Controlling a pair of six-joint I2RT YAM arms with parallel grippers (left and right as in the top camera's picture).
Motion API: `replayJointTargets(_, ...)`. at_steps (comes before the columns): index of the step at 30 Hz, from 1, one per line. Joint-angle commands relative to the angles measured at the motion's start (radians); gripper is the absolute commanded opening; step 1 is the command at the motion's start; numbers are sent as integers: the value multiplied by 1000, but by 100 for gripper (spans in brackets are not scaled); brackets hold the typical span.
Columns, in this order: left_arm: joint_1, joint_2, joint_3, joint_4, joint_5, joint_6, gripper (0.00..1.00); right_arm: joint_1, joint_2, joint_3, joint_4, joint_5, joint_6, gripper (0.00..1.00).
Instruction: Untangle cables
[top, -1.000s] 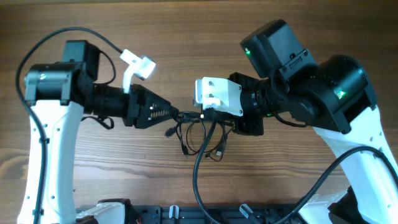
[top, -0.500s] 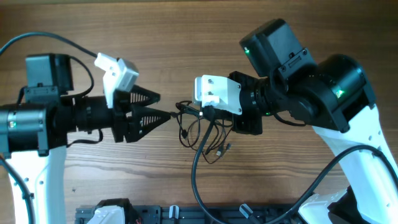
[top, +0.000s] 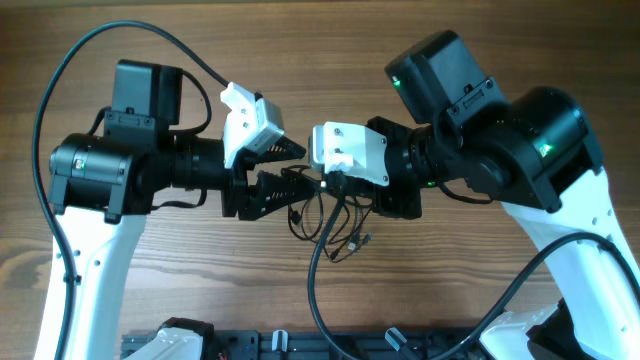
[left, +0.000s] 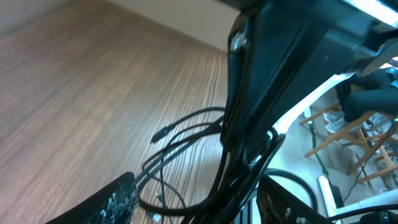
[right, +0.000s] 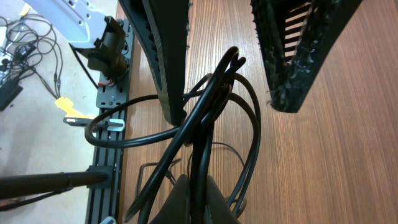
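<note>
A tangle of thin black cables (top: 300, 215) hangs above the wooden table between my arms, with connectors at its lower edge. My right gripper (top: 338, 188) is shut on a bundle of these cables; in the right wrist view its fingers (right: 196, 199) pinch the strands (right: 211, 99), which rise from the jaws. My left gripper (top: 298, 170) is open, with one finger on each side of the same bundle close to the right gripper. In the left wrist view the cables (left: 186, 134) run between its spread fingers (left: 199, 205). Both left fingers show in the right wrist view (right: 230, 109).
The right arm's dark body (left: 286, 56) fills the upper right of the left wrist view. A thick black arm cable (top: 315, 280) runs down to the black rail (top: 300, 345) at the table's front edge. Bare wood (top: 300, 60) lies behind the arms.
My left gripper drew back to the left, then moved right again; its open fingers now straddle the bundle. The right gripper stayed shut on the cables, and the tangle shifted slightly.
</note>
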Motion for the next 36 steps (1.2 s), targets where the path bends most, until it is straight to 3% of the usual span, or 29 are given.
replayJointTargets(1,-3,-16,9,-24,-66,15,64,0,10,6,14,-12,3,4)
replayJointTargets(5,-3,-37,9,-40,-93,15,66,0,10,6,16,-9,3,4)
replayJointTargets(9,-3,-78,9,-53,-144,15,61,0,10,6,19,-9,4,4)
replayJointTargets(12,-3,-109,9,-46,-144,15,49,0,10,6,19,-9,3,4)
replayJointTargets(17,-3,-112,9,-30,-151,15,15,0,10,6,18,-9,4,4)
replayJointTargets(21,-3,-112,9,-32,-194,7,4,0,10,6,18,-10,3,4)
replayJointTargets(28,-2,-133,9,-72,-505,-158,4,0,10,6,19,-8,3,4)
replayJointTargets(29,-2,-154,9,-71,-630,-230,4,0,10,6,19,-5,3,4)
replayJointTargets(33,-2,-234,9,-61,-725,-278,4,0,10,6,23,29,10,4)
replayJointTargets(36,-2,-284,9,-53,-775,-315,4,-1,11,6,62,183,156,4)
